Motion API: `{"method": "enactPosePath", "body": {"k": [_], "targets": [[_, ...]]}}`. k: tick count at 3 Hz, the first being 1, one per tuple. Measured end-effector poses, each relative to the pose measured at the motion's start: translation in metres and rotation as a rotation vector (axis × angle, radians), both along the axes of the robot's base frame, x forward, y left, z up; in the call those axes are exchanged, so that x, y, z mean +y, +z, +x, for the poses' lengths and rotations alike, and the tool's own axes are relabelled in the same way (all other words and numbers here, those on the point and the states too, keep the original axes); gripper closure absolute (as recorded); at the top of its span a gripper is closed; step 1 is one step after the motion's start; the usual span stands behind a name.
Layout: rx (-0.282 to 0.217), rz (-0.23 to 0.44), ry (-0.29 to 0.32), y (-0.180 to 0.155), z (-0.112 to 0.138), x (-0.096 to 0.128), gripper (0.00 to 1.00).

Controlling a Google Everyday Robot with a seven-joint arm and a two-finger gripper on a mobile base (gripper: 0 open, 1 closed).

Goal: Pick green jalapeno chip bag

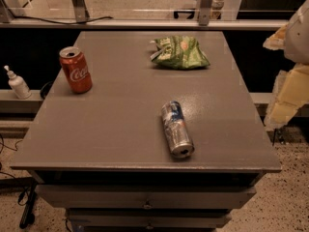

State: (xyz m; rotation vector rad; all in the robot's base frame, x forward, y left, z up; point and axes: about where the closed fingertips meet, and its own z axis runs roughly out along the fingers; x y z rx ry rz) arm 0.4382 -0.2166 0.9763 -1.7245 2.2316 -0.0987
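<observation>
One bag, far end of worktop, long axis crosswise, left of my claw at right edge; claw state, cannot tell.

grey table fills centre of frame, drawers stacked under front edge. speckled floor in lower corners. pale ledge across top behind table, black cable lying along it upper left, metal posts rising from it. white pump bottle on lower shelf at left edge. dim warm light. claw pale, at right edge, beside table.
</observation>
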Motion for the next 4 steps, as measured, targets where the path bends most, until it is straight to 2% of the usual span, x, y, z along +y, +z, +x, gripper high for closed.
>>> {"method": "enactPosePath", "body": {"k": [1,2,3,4], "targets": [[0.0,0.0,0.0,0.0,0.0,0.0,0.0],[-0.033,0.034,-0.01,-0.014,0.009,-0.011,0.0],[-0.084,0.101,-0.01,-0.047,0.039,-0.023,0.0],[-0.108,0.157,-0.016,-0.088,0.094,-0.032,0.0]]}}
